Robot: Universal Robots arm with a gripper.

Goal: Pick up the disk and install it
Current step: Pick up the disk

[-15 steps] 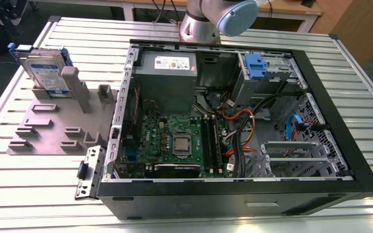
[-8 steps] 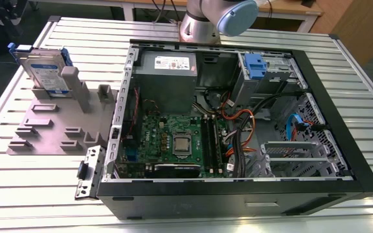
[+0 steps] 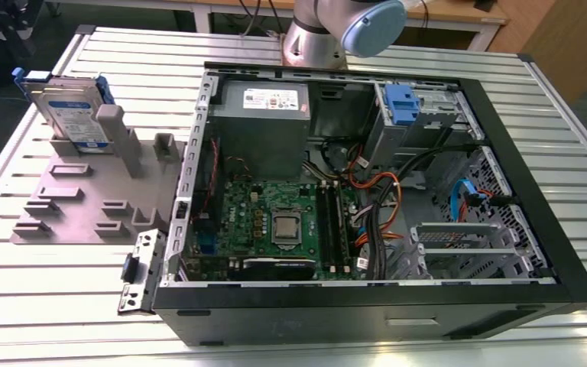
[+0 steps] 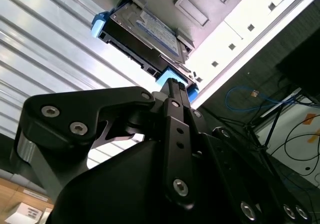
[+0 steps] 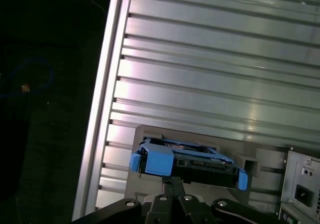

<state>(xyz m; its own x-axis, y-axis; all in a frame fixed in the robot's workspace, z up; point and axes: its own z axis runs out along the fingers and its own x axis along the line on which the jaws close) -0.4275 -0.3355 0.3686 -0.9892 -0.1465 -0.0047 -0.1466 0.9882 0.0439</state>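
Note:
The disk (image 3: pixel 69 107) stands on edge in a grey holder (image 3: pixel 79 199) on the table, at the exterior view's left; it is silver with a white-and-blue label and blue rails. Both wrist views look down past my gripper (image 4: pixel 172 84) onto the disk (image 4: pixel 145 34). The gripper (image 5: pixel 173 181) is shut, its black fingers pressed together with nothing between them. Its tip lines up with the blue rail of the disk (image 5: pixel 187 161), with a gap between them.
An open computer case (image 3: pixel 375 176) lies at the table's middle, with a grey power supply (image 3: pixel 263 107), a green board (image 3: pixel 273 222), cables and a metal drive cage (image 3: pixel 457 245). Another blue carrier (image 3: pixel 400 103) sits in the far bay. The arm's base (image 3: pixel 319 38) stands behind the case.

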